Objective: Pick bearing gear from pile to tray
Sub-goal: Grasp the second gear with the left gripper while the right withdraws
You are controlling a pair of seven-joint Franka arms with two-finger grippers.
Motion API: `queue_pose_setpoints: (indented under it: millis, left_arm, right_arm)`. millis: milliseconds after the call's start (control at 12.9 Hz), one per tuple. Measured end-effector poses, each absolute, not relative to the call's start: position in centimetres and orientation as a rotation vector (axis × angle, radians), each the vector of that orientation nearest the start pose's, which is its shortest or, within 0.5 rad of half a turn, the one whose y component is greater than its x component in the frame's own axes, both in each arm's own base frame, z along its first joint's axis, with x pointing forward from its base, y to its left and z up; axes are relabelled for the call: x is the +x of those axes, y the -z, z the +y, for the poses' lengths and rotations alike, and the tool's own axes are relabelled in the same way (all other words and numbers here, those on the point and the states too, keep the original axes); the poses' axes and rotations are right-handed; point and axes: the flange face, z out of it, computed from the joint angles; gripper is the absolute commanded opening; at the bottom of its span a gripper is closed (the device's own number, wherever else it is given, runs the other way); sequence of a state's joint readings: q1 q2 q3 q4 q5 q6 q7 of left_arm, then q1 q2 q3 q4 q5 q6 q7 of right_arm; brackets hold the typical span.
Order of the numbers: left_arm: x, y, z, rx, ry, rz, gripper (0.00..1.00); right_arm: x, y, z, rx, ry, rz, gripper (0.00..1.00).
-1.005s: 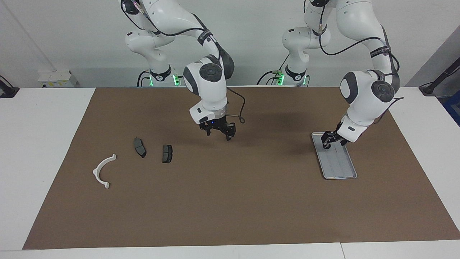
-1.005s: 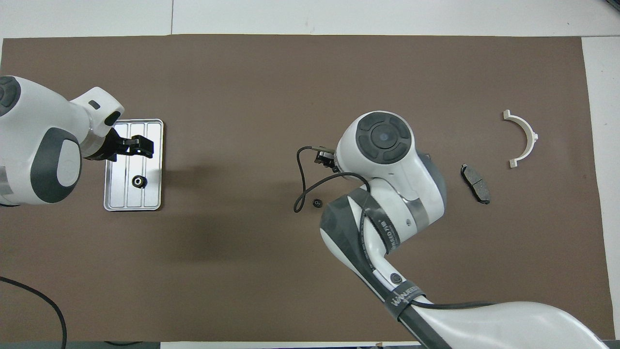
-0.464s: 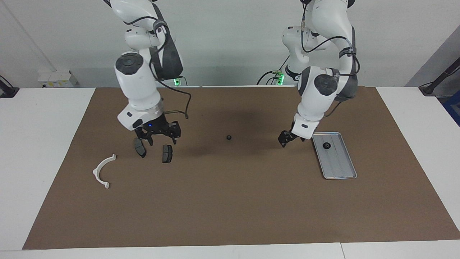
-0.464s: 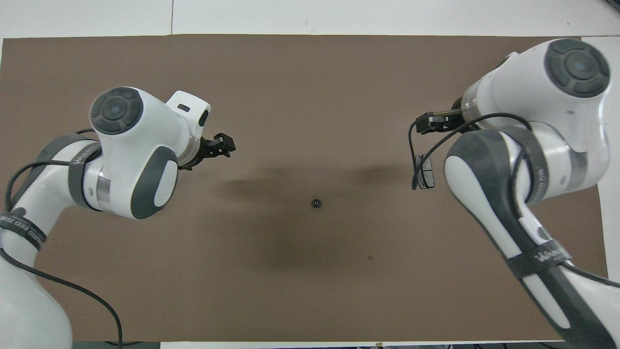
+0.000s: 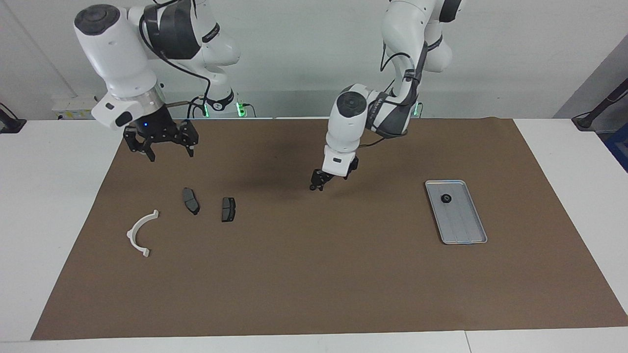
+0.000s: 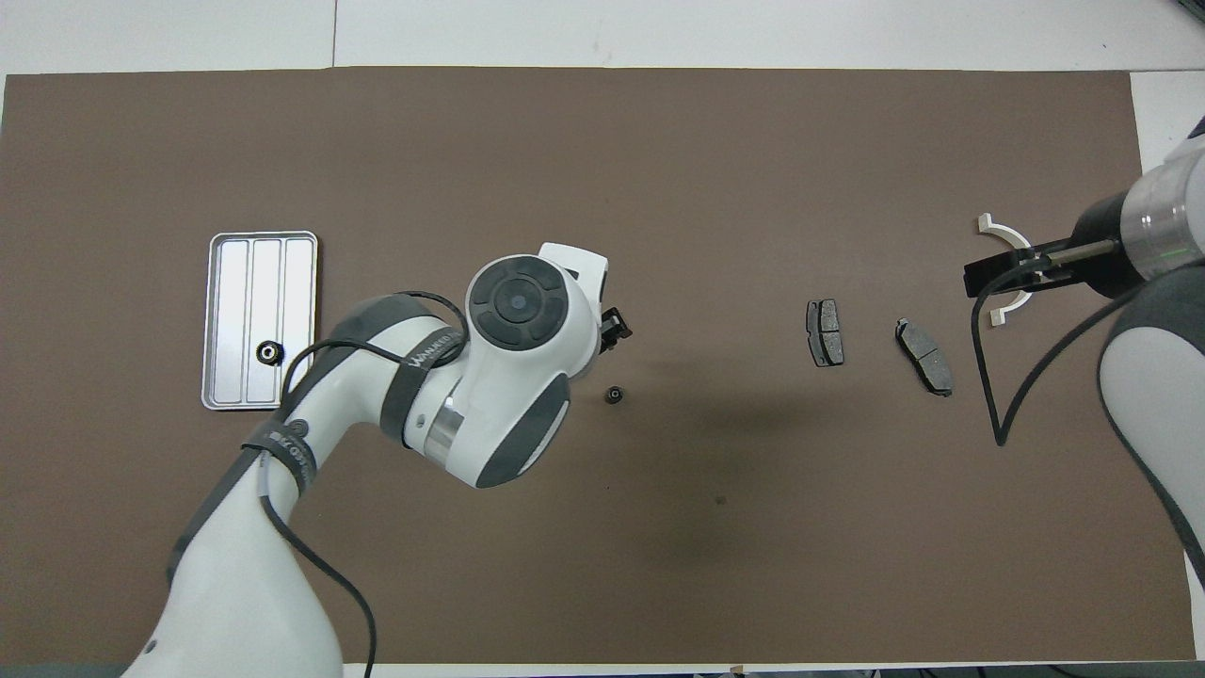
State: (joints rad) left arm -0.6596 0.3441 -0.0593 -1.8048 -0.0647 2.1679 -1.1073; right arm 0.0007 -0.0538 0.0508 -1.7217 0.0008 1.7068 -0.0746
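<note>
One flat rectangular silver-grey metal tray (image 5: 463,226) with a raised rim is counted. Two tiny black round gear-like pieces are seen: one (image 5: 446,198) in the tray and one (image 6: 614,395) on the bare mat. Two dark grey brake-pad-shaped pieces (image 5: 191,201) (image 5: 228,209) are counted, lying beside each other. One white curved plastic arc (image 5: 141,233) is found. One brown rectangular mat (image 5: 314,284) is spread over the one white surface (image 5: 59,206). Two white robot arms are present, each fitted with one black end effector: the left end effector (image 5: 317,187) and the right end effector (image 5: 168,149).

white arms (image 5: 117,54), black cables
</note>
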Motion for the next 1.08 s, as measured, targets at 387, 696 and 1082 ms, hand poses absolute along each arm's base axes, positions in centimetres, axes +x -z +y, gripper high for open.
queue_pose_setpoints:
  millis: [387,696,1082]
  left_arm:
    - [46.2,-31.8,-45.9,-3.128,-0.072,-0.672,1.00]
    - [46.1,-31.2,-45.5,-3.116,-0.080,-0.673,1.00]
    - [45.2,-29.7,-45.5,-3.122,-0.074,-0.662,0.90]
  right_arm:
    - [52.3,-60.8,1.3,-3.139,-0.038,-0.153,0.96]
    - [52.0,-60.6,1.1,-3.138,-0.079,-0.147,0.96]
    - [51.4,-60.3,1.1,-3.134,-0.146,-0.146,0.97]
